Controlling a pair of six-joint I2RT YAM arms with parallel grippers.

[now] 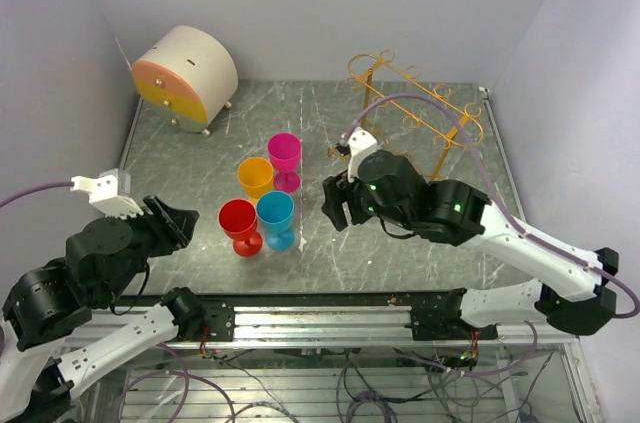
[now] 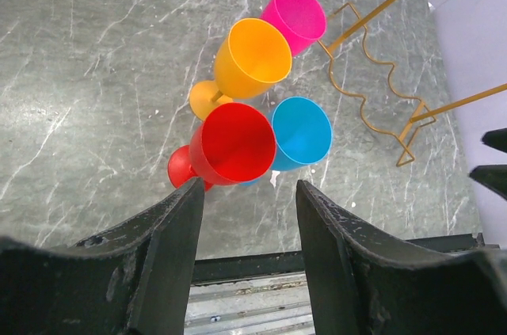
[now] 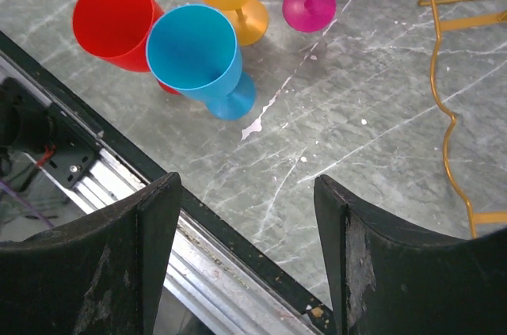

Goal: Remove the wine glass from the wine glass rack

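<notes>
Overhead, the wine glass rack (image 1: 415, 103) stands far right, its rails running far-left to near-right, and no glass appears to hang on it. The pink glass (image 1: 285, 158), orange glass (image 1: 256, 179), red glass (image 1: 239, 223) and blue glass (image 1: 276, 217) stand clustered on the table (image 1: 180, 153), between both arms. The right gripper (image 1: 332, 205) is nearer the rack. The left wrist view shows the left gripper (image 1: 180, 223) wide apart and empty, facing the red glass. The right wrist view shows spread, empty fingers, with the blue glass ahead and slightly left of them.
</notes>
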